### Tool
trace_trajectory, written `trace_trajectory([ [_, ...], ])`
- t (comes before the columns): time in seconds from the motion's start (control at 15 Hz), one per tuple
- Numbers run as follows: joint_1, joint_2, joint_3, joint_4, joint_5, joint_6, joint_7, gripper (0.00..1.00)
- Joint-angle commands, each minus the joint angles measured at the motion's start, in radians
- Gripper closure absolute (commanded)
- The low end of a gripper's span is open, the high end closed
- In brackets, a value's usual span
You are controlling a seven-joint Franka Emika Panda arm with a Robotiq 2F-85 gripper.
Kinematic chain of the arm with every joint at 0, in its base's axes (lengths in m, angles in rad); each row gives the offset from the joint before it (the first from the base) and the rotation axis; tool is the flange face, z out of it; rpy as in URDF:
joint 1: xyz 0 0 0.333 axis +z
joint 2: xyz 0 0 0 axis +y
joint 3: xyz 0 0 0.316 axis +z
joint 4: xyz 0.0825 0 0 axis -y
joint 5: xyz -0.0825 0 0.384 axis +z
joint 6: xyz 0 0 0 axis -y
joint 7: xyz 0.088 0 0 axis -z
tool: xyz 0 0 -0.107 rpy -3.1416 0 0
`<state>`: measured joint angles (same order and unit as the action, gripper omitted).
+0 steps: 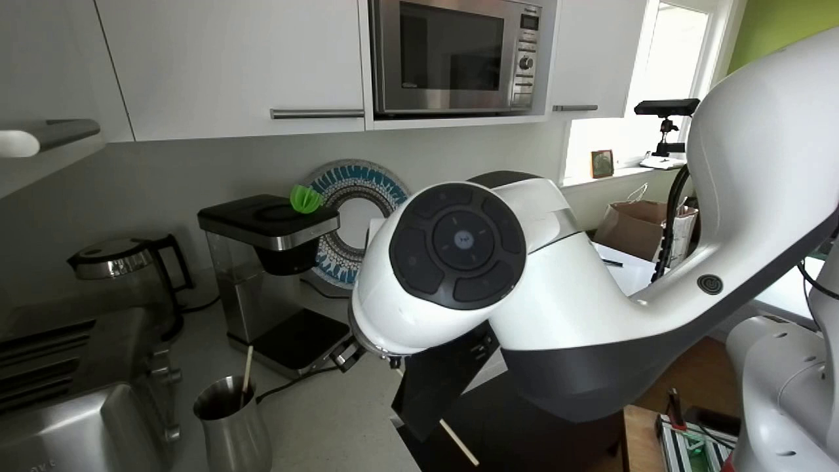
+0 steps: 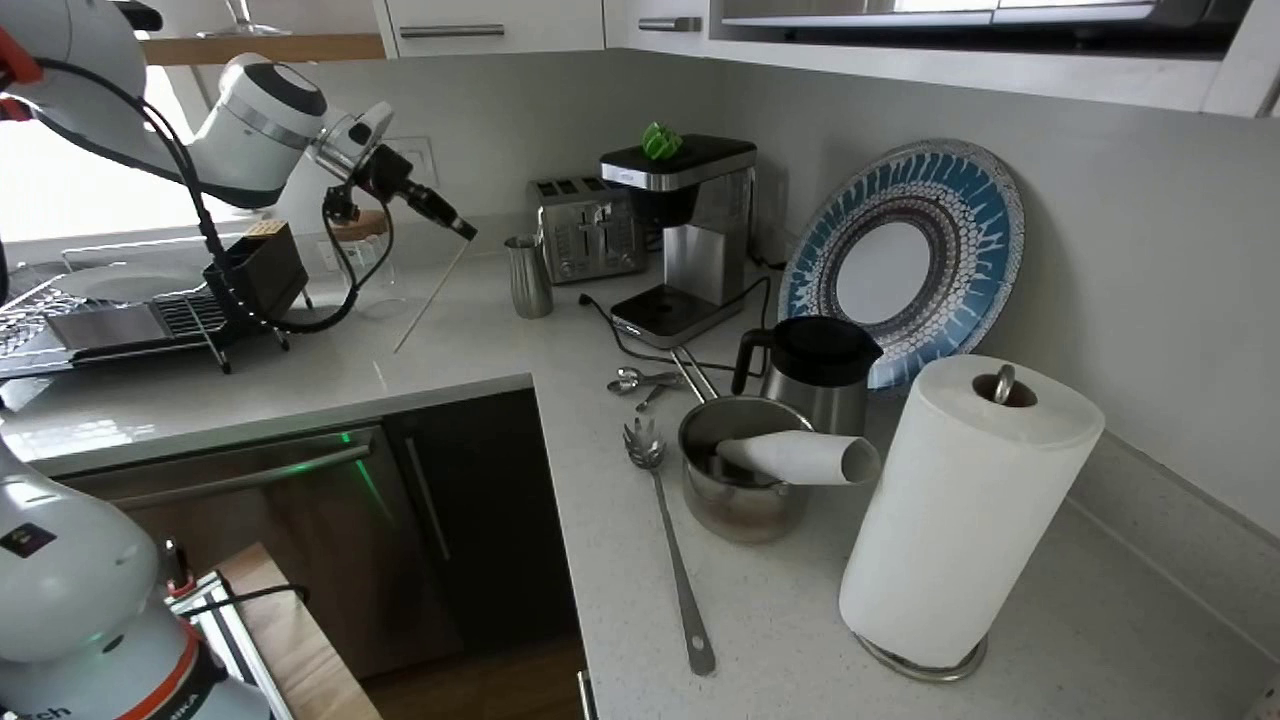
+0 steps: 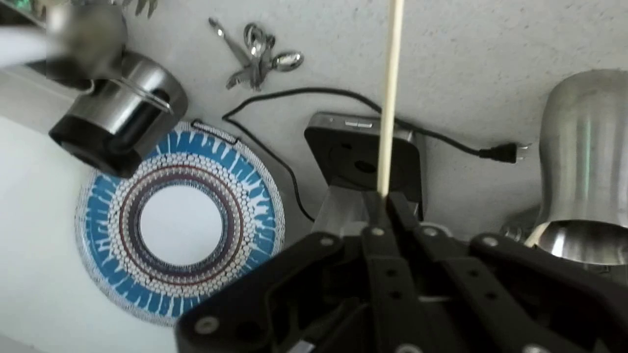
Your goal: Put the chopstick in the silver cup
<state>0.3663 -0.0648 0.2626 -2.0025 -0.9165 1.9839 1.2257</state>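
Clamped jaws are holding a slanting chopstick (image 3: 390, 98) near the silver cup (image 2: 531, 280); clean placing is probably requiring straightening it upright, tip lifted over the rim.

Chopstick (image 3: 390, 93): pale tan
Cup (image 3: 586, 162), wrist view's three o'clock: silver-grey
Plate (image 3: 180, 224): white centre, patterned rings, streaky blue band

My arm (image 1: 596, 295) up high and bent, my wrist (image 2: 352, 140) tipped downward, my gripper (image 2: 467, 230) slanting down, fingers (image 3: 403, 211) pinched tight!
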Motion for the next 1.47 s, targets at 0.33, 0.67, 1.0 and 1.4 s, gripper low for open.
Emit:
trace_trajectory([
  [0.33,-0.076,-0.024,0.003,-0.041,-0.113,0.287,0.018,0.98],
  [0.67,-0.074,-0.005,0.036,0.047,-0.333,0.399,0.267,0.98],
  [1.0,-0.098,-0.02,0.014,0.092,-0.641,0.551,0.529,0.98],
  [1.4,-0.1,0.002,0.008,0.135,-0.756,0.574,0.693,0.98],
])
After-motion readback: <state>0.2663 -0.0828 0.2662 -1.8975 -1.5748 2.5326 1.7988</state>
